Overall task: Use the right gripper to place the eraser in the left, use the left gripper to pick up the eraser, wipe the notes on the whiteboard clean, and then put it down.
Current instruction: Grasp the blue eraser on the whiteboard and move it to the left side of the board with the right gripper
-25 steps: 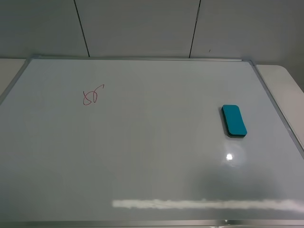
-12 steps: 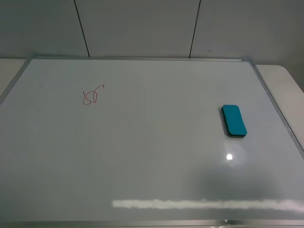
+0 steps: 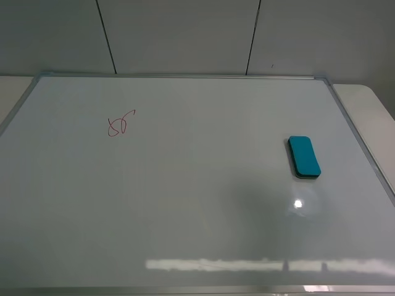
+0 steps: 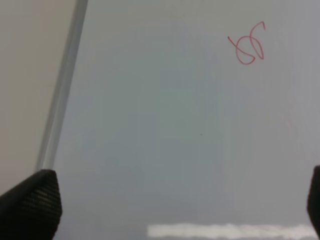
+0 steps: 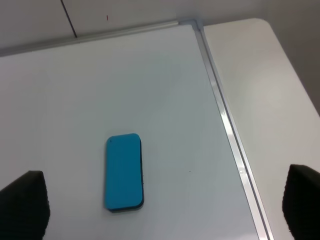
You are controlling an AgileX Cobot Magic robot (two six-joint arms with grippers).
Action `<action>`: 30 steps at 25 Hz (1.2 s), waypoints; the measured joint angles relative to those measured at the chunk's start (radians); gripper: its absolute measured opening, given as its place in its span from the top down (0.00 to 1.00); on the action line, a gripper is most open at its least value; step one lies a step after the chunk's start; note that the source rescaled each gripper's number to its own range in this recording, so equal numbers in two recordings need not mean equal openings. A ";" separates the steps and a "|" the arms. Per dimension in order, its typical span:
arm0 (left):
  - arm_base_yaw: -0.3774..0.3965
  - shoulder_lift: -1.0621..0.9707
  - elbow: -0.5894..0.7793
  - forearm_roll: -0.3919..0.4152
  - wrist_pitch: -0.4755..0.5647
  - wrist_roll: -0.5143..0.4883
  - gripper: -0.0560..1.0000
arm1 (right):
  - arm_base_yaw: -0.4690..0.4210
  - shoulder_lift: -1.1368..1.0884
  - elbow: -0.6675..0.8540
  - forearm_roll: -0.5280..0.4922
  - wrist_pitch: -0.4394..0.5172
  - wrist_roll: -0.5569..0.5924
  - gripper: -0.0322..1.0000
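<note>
The teal-blue eraser (image 3: 303, 157) lies flat on the right part of the whiteboard (image 3: 197, 185), close to its right frame. The red notes (image 3: 120, 123) sit at the board's far left. Neither arm shows in the exterior high view. In the right wrist view, my right gripper (image 5: 162, 202) hovers over the board, open, with the eraser (image 5: 124, 171) ahead of it and nothing between its black fingertips (image 5: 22, 205). My left gripper (image 4: 172, 205) is open too, above the board's left side, with the notes (image 4: 247, 45) well ahead of it.
The board's silver frame (image 5: 227, 125) runs along the right, with bare pale tabletop (image 5: 270, 90) beyond it. The left frame edge (image 4: 62, 95) shows beside the left gripper. A grey panelled wall (image 3: 185, 37) stands behind the board.
A dark shadow has spread farther up the board's near right part, toward the eraser. The eraser and the notes have not moved.
</note>
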 joint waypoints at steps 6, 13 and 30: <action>0.000 0.000 0.000 0.000 0.000 0.000 0.00 | 0.000 0.352 -0.050 0.004 -0.188 -0.020 0.07; 0.000 0.000 0.000 0.000 0.000 0.000 0.00 | 0.000 0.666 -0.134 0.006 -0.235 -0.020 0.07; 0.000 0.000 0.000 -0.001 0.000 0.000 0.00 | 0.001 0.846 -0.146 0.041 -0.148 -0.064 0.07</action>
